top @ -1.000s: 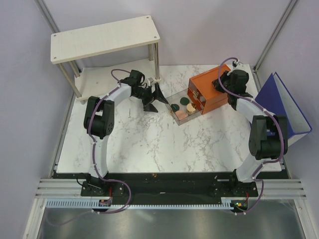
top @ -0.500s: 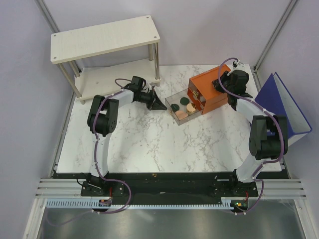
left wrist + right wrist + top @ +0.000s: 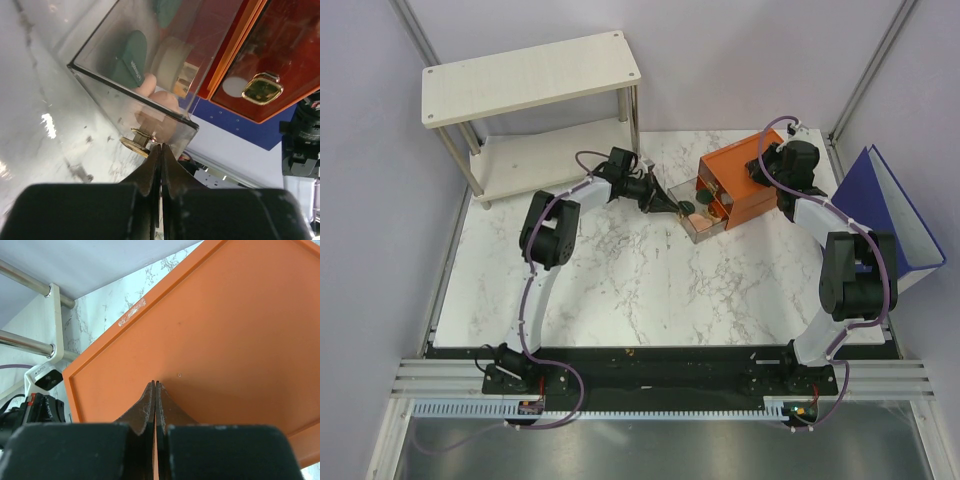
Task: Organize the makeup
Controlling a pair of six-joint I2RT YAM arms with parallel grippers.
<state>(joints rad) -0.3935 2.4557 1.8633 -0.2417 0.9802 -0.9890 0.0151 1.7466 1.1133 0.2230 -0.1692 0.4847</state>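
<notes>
Closed, empty left pincer (image 3: 161, 148) tips touch the gold knob (image 3: 135, 143) of the clear plastic drawer (image 3: 127, 91). Inside it lie two flat round dark green discs (image 3: 131, 57) and peach discs (image 3: 166, 101). The right pincer (image 3: 155, 384) is closed, tips against the smooth orange box (image 3: 225, 340).

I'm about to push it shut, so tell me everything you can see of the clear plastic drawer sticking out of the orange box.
The clear plastic drawer is a see-through rectangular tray with thin walls, standing partly out of the orange drawer box. A small gold knob sits on its front wall. Inside lie two dark green discs, peach-pink discs and a pale round jar. The shut left tool has its tips right at the knob; actual contact cannot be confirmed.
</notes>
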